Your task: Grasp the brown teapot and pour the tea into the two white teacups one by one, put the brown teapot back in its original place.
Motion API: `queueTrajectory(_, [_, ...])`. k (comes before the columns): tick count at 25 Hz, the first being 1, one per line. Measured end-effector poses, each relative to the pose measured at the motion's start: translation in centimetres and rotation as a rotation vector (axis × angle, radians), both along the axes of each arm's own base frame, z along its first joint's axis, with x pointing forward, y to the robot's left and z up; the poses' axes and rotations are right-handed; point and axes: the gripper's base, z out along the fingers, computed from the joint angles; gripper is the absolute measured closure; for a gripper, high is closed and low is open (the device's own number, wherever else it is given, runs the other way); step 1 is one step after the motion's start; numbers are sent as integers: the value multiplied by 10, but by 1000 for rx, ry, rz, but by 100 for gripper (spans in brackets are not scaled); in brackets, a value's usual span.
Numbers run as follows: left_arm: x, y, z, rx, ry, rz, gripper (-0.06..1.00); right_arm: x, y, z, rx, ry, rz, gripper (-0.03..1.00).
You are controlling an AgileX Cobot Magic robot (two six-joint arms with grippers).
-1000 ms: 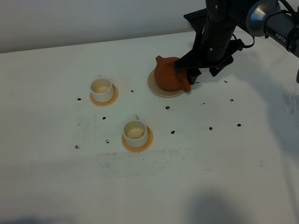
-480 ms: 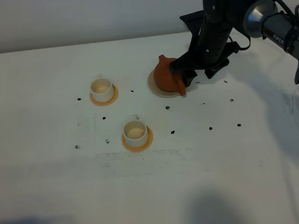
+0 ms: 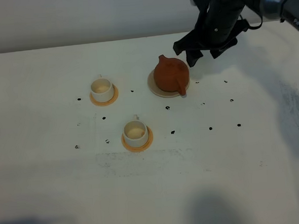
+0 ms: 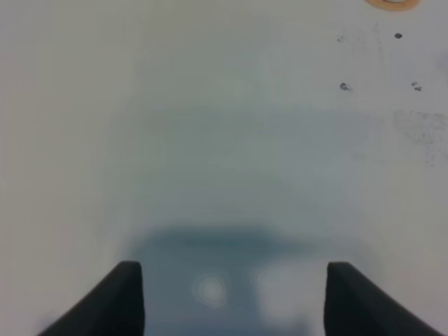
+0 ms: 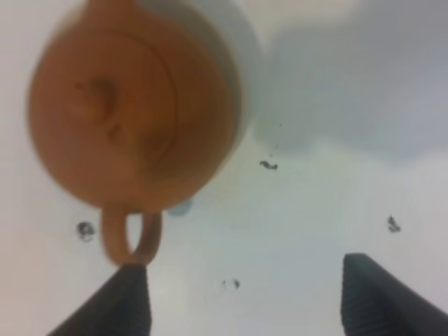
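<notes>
Brown teapot (image 3: 170, 75) upright on the cream saucer (image 3: 152, 86), right of middle on the counter (image 3: 218, 163), loop handle turned toward the near side, free for a grip. Right pincer (image 3: 189, 52) above and just beyond the pot, jaws wide apart, holding nothing, touching nothing. Left pincer (image 4: 231, 301) over bare counter, jaws apart, idle. Far cup (image 3: 102, 87) and near cup (image 3: 135, 130) left of the pot on orange coasters (image 3: 112, 98), well apart, suiting separate pours. Contents too small to tell. Looks like a pot resting at home.
</notes>
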Motion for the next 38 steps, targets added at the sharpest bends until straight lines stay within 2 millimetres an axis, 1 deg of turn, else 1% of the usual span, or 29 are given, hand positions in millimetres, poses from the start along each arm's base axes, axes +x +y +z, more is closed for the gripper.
queueTrajectory(4, [0, 0, 0, 0, 0, 0, 39, -15, 2, 20, 23, -31, 8, 38])
queueTrajectory(7, [0, 0, 0, 0, 0, 0, 39, -24, 6, 28, 33, -41, 15, 38])
queueTrajectory(9, [0, 0, 0, 0, 0, 0, 39, -30, 8, 27, 45, -49, 14, 38])
queueTrajectory(14, [0, 0, 0, -5, 0, 4, 39, -43, 16, 19, 73, -106, 19, 38])
queueTrajectory(16, [0, 0, 0, -5, 0, 4, 39, -49, 19, 12, 79, -114, 20, 38])
queueTrajectory(20, [0, 0, 0, -5, 0, 4, 39, -54, 24, -4, 79, -135, 24, 38])
queueTrajectory(25, [0, 0, 0, -5, 0, 4, 39, -58, 35, -12, 90, -168, 28, 38])
queueTrajectory(28, [0, 0, 0, -5, 0, 4, 39, -58, 38, -14, 91, -183, 22, 38])
queueTrajectory(34, [0, 0, 0, -5, 0, 4, 39, -50, 36, -40, 30, -144, -11, 38])
queueTrajectory(38, [0, 0, 0, -5, 0, 4, 39, -43, 38, -39, 9, -144, -27, 38])
